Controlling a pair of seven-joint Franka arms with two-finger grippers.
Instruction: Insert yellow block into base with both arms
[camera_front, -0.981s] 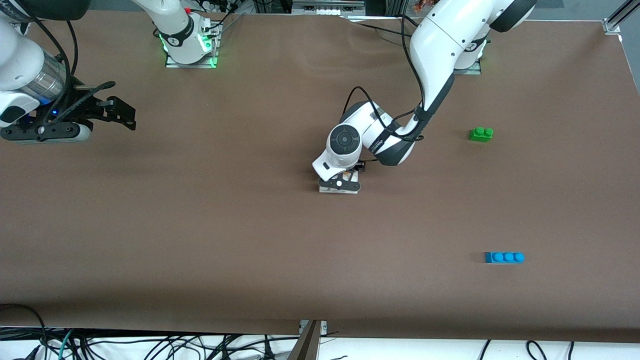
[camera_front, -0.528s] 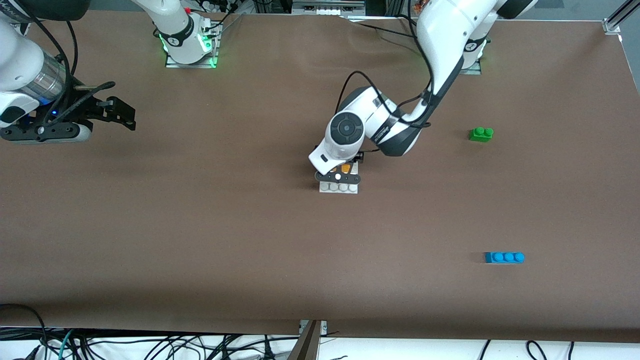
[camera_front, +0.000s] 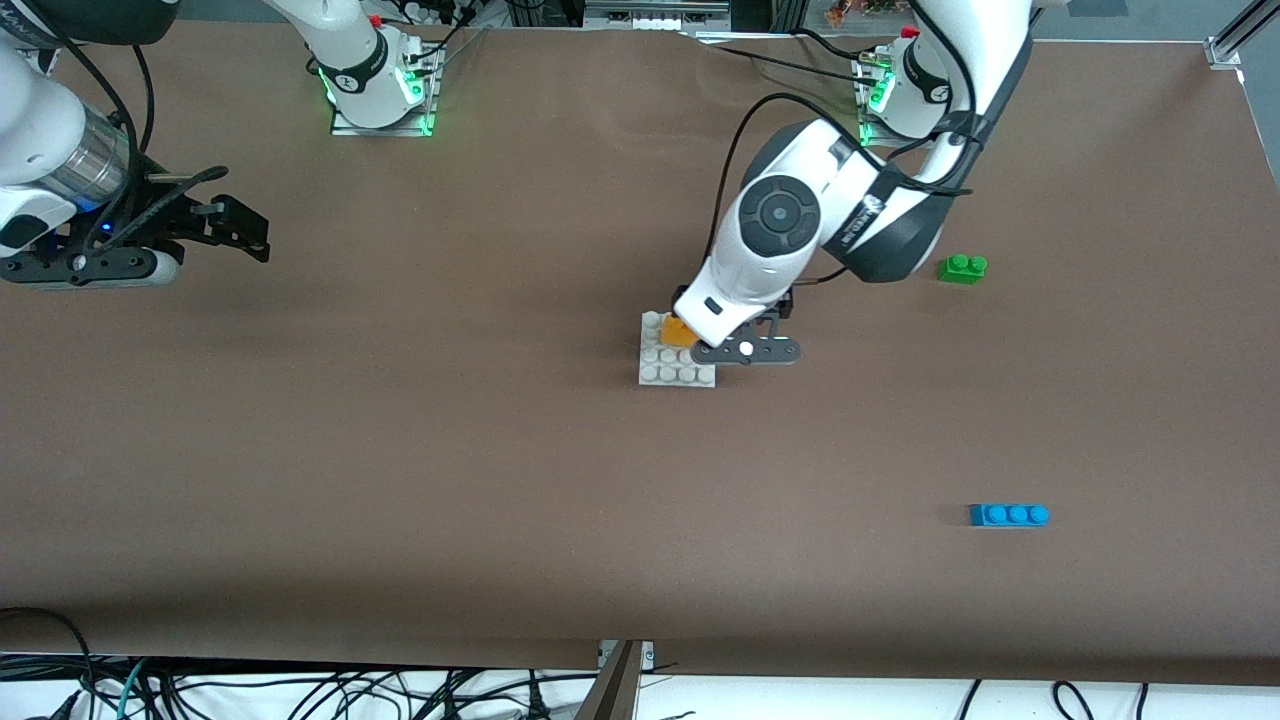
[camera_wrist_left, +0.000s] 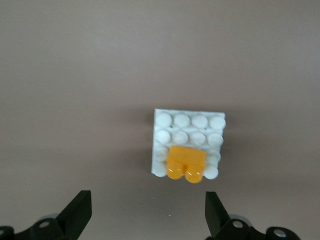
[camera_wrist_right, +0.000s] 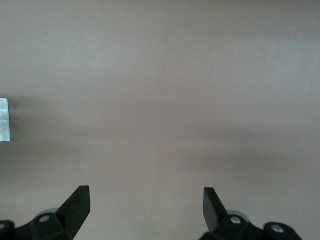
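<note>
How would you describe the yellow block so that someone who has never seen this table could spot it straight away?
Near the middle of the brown table lies the base, a white studded square plate. The yellow block sits on its edge farther from the front camera, partly under the open left gripper. It is the only orange-yellow brick; the green brick and blue brick lie on bare table.

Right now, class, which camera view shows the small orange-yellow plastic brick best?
The left wrist view: the small orange-yellow plastic brick shows whole, both studs plain, seated at one edge of the flat white studded plate. The front view shows only part of it, since the left arm covers the rest. The right wrist view shows none of it.
</note>
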